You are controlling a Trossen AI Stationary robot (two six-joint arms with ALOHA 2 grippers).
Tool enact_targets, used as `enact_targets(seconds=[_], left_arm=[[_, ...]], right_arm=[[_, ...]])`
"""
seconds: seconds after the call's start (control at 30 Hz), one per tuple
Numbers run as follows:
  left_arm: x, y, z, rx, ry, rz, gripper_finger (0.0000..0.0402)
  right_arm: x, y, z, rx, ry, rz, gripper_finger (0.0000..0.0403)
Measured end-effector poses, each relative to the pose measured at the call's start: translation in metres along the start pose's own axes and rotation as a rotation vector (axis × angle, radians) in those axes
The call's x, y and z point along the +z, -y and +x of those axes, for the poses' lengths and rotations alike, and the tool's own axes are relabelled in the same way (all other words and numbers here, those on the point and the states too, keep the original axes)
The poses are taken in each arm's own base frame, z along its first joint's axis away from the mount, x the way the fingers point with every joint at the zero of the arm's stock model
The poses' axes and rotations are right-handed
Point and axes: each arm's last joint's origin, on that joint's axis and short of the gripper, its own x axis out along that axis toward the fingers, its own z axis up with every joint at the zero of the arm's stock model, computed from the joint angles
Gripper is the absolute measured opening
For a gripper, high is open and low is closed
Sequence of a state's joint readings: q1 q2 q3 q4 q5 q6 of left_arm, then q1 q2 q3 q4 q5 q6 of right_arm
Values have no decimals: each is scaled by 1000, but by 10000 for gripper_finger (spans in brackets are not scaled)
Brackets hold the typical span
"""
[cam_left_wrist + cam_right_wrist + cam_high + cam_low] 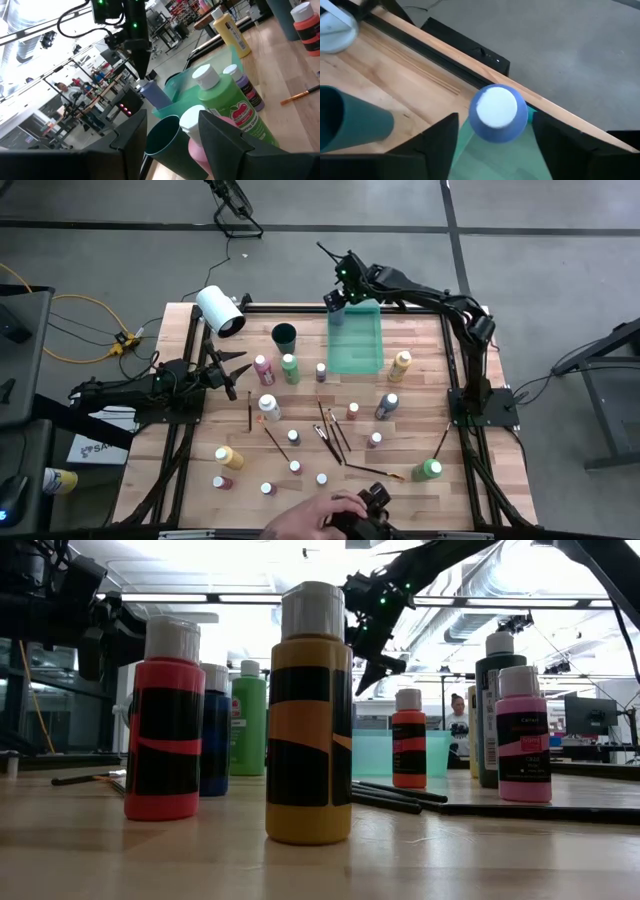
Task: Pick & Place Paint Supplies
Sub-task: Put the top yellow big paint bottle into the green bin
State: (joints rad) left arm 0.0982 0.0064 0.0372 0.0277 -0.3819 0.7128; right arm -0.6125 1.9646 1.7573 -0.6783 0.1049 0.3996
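I see my right gripper point(492, 137) hovering with fingers spread wide around, not gripping, a blue white-capped paint bottle point(496, 113) at the far end of the translucent green rectangular tray point(356, 350)

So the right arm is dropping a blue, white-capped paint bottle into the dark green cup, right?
Not the cup. In the right wrist view the blue bottle sits between the right gripper's open fingers over the translucent green tray; the dark green cup stands off to the side. The high view agrees.
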Motion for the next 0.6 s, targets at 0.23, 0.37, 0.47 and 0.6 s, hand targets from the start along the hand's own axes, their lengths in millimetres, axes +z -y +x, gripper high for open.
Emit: enact_targets(seconds=[0.23,0.37,0.47,0.6], left_arm=[[0,0,0,-1,0,0,173],[0,0,0,0,0,0,173],[0,0,0,0,0,0,173],[0,0,0,0,0,0,173]], right_arm=[[-7,10,-59,-42,-94,64,301],[-31,18,-98,-114,-250,116,297],[-51,21,-126,-150,-318,135,289],[-73,23,-147,-157,-367,163,281]])
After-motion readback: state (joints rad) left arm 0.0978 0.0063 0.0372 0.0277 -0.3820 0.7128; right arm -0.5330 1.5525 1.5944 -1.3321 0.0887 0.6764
